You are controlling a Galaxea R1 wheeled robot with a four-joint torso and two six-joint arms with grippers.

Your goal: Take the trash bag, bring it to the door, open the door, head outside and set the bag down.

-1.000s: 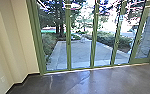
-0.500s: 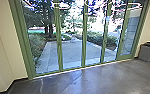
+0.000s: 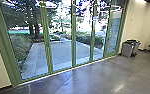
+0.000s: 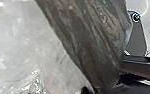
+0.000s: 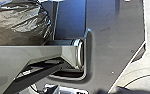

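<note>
How far the left pincer (image 4: 102, 89) is open cannot be told; the black plastic trash bag (image 4: 91, 42) narrows down toward it, though the grip itself is too unclear to confirm. The right pincer (image 5: 83, 91) is just as hard to read, and whether it has hold of anything cannot be told. In the right wrist view the bag bulges, glossy and creased, partly behind a pale bar (image 5: 26, 58) of the robot and near its wide dark plate (image 5: 108, 47). Farther out, the head view takes in a smooth, shiny grey floor (image 3: 96, 77) running up to tall glass panels set in a green frame (image 3: 48, 55). Through the glass are a paved patio (image 3: 61, 52), a hedge (image 3: 84, 38) and trees (image 3: 33, 15). On the robot's right, past the last panel, a grey bin (image 3: 126, 49) stands on the floor by a cream wall (image 3: 133, 25).
</note>
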